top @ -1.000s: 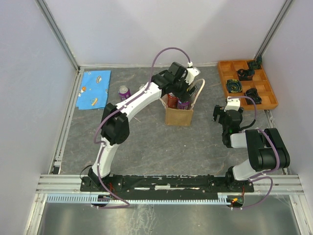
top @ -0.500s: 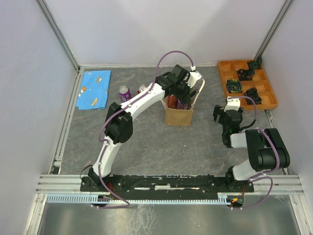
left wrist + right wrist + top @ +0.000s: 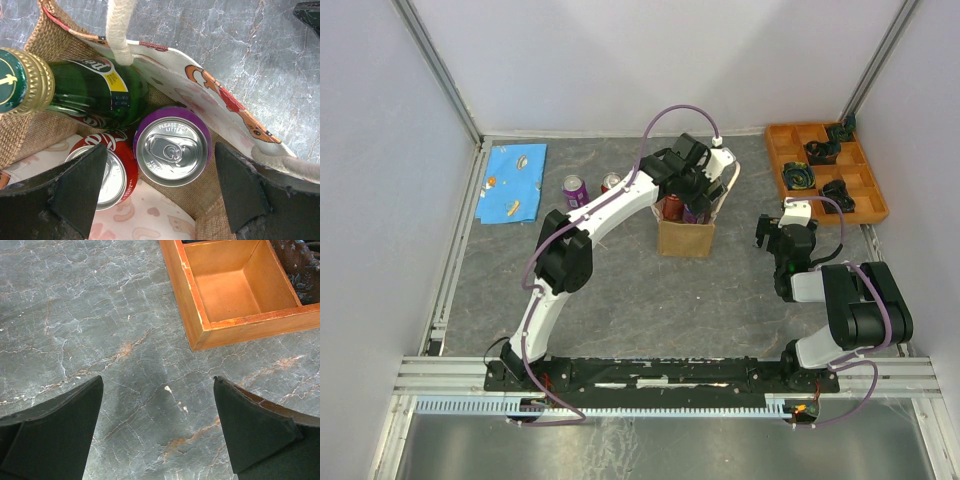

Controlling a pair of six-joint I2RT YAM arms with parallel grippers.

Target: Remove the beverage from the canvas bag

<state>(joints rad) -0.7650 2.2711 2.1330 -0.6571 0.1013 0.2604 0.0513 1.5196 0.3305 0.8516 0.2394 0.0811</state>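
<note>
The left claw hangs released over the canvas bag, straddling a purple can inside, beside a red can and green bottle. Nothing is gripped or lifted yet; the right claw hovers released above the tabletop.

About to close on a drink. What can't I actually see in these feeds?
Top view: the left gripper covers the bag mouth, so the drinks barely show.
Left wrist: a finger hides part of the red can; the bottle is lost at its lower end behind the purple can, its cap cut by the edge.
In the tray, the dark items are too small on top, cut off in the right wrist view.
</note>
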